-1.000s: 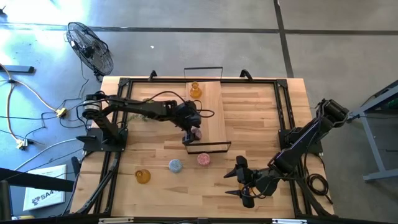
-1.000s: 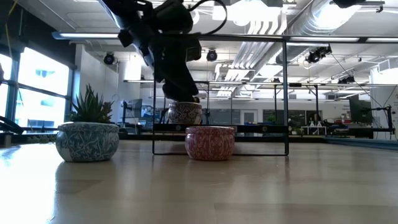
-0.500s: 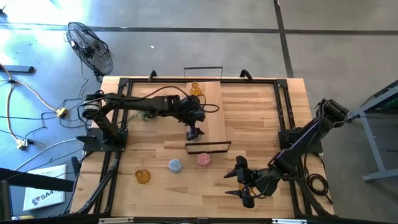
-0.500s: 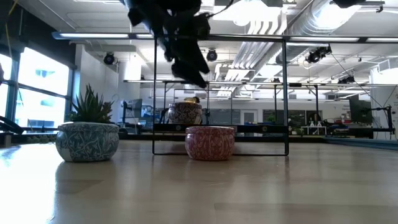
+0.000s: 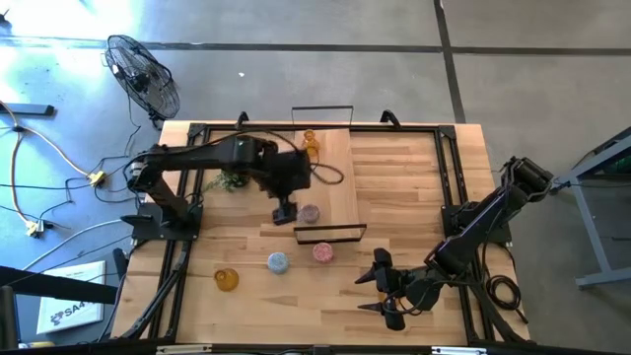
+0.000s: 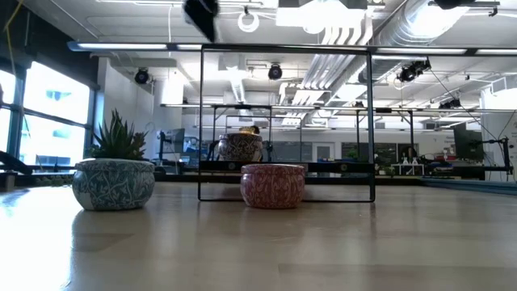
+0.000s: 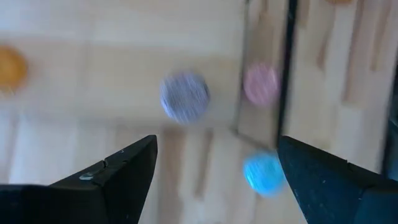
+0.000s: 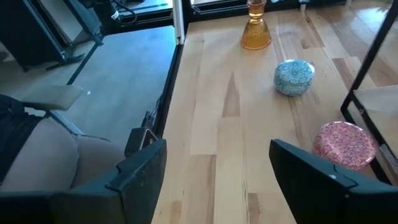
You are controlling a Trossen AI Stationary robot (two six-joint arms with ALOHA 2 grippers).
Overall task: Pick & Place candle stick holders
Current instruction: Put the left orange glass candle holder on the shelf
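Note:
My left gripper (image 5: 284,210) hangs open and empty high above the table, just left of a low round holder (image 5: 310,212) that stands on the wooden board (image 5: 337,182). An amber holder (image 5: 310,143) stands at the board's far end. On the table near the front stand a pink holder (image 5: 321,252), a light-blue holder (image 5: 279,261) and another amber holder (image 5: 227,280). My right gripper (image 5: 380,291) waits open near the front right, its wrist view facing the pink holder (image 8: 346,144), the light-blue holder (image 8: 294,76) and the amber holder (image 8: 255,28).
The board lies inside a black wire frame (image 5: 330,235). A green plant (image 5: 234,180) sits left of the board. Black rails (image 5: 449,177) run around the table top. A fan (image 5: 143,74) stands on the floor beyond the far left corner.
My left gripper has risen well above the low round holder on the board and drawn back toward the table's left, tipping as it went. The holder stays where it was on the board. In the low view the gripper has climbed almost out of the picture.

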